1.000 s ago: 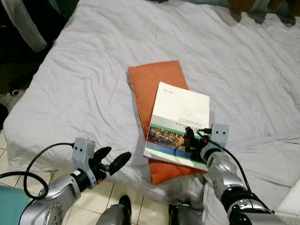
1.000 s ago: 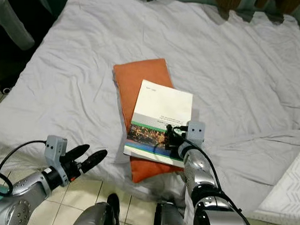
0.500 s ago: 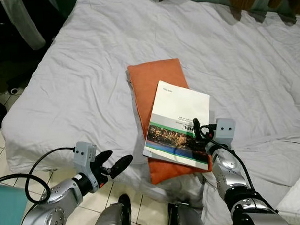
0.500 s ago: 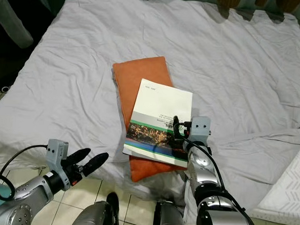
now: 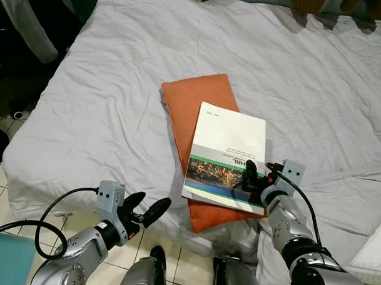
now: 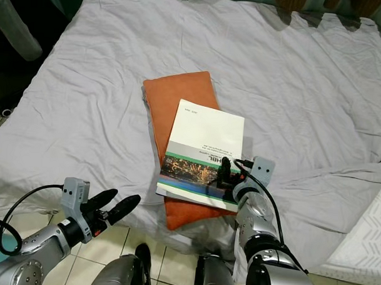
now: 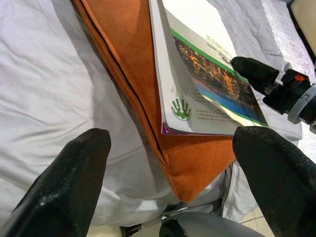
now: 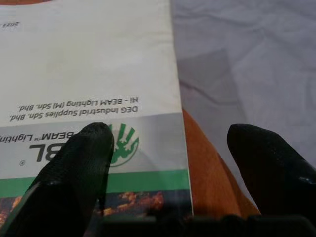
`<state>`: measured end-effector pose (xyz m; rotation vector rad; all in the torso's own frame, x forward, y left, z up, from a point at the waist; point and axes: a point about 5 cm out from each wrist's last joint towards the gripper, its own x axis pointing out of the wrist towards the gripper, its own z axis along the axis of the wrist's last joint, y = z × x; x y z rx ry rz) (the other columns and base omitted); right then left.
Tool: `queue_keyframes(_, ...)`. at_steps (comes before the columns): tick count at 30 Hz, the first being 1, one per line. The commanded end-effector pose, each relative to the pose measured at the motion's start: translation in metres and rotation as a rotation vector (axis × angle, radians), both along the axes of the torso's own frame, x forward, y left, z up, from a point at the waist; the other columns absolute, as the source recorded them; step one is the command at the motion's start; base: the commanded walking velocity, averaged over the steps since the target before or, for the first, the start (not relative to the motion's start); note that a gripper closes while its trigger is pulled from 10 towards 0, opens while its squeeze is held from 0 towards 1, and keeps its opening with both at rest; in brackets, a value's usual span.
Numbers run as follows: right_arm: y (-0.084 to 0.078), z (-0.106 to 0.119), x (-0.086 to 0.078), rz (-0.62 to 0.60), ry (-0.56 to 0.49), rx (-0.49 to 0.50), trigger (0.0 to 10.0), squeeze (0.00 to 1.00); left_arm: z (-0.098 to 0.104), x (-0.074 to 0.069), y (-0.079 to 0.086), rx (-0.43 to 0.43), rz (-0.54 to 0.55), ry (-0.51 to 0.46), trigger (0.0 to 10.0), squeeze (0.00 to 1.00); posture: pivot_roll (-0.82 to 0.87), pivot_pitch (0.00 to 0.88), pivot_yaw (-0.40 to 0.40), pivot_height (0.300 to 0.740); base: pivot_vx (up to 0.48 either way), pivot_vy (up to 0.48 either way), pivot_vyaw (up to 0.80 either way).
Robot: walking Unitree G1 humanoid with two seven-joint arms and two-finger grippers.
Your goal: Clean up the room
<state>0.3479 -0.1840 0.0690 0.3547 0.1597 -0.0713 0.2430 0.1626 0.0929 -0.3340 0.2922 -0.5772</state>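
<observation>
Both arms were silver with black cables; the left gripper [image 5: 145, 208] and right gripper [image 5: 250, 176] had black fingers and grey wrist blocks.

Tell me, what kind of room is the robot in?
Most likely a bedroom. A big bed with a wrinkled pale sheet takes up most of the scene, a flat orange cushion lies on it with a book on top, and tiled floor shows at the bed's edge.
</observation>
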Motion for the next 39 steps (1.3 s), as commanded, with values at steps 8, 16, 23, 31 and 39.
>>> queue_keyframes(8, 0.005, -0.017, -0.007, 0.006, 0.085, 0.242, 10.0, 0.0, -0.005, -0.007, 0.003, 0.023, 0.005, 0.018, 10.0, 0.0, 0.11, 0.368, 0.018, 0.74, 0.0, 0.0, 0.0)
queue_keyframes(16, 0.013, -0.018, -0.007, 0.076, 0.101, 0.339, 10.0, 0.0, -0.006, -0.006, 0.002, 0.023, 0.01, 0.018, 10.0, 0.0, 0.11, 0.362, 0.01, 0.74, 0.0, 0.0, 0.0)
queue_keyframes(23, 0.026, -0.025, -0.01, 0.198, 0.152, 0.299, 0.0, 0.0, -0.008, -0.006, 0.0, 0.02, 0.01, 0.015, 10.0, 0.0, 0.1, 0.353, 0.003, 0.74, 0.0, 0.0, 0.0)
queue_keyframes(31, 0.027, -0.026, -0.011, 0.207, 0.173, 0.335, 0.0, 0.0, -0.008, -0.003, 0.0, 0.025, 0.011, 0.007, 10.0, 0.0, 0.1, 0.35, 0.002, 0.74, 0.0, 0.0, 0.0)
queue_keyframes(39, 0.029, -0.024, -0.011, 0.234, 0.159, 0.394, 0.0, 0.0, -0.009, -0.003, -0.002, 0.025, 0.01, 0.006, 10.0, 0.0, 0.1, 0.356, 0.002, 0.74, 0.0, 0.0, 0.0)
